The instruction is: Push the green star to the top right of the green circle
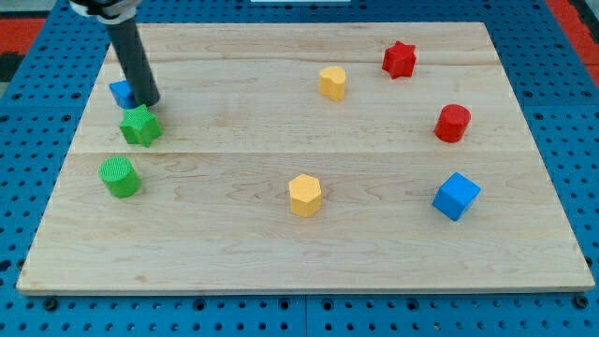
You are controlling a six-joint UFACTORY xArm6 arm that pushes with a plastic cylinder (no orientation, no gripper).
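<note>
Rod tip at the green star, upper left of the bench.

The wooden bench (281, 234) carries eight blocks. My tip (148, 101) sits just above the green star (140, 125), partly hiding a blue block (120, 92); the end effector is a plain rod, with nothing that opens or holds. The green star lies just above and slightly right of the green circle (120, 177).

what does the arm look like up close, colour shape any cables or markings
No gripper: a straight, dark grey, cylindrical rod, smooth and unmarked, with no cables showing. It hangs from a darker mount with a pale band at the view's top edge. My tip sits just above the green star.
</note>
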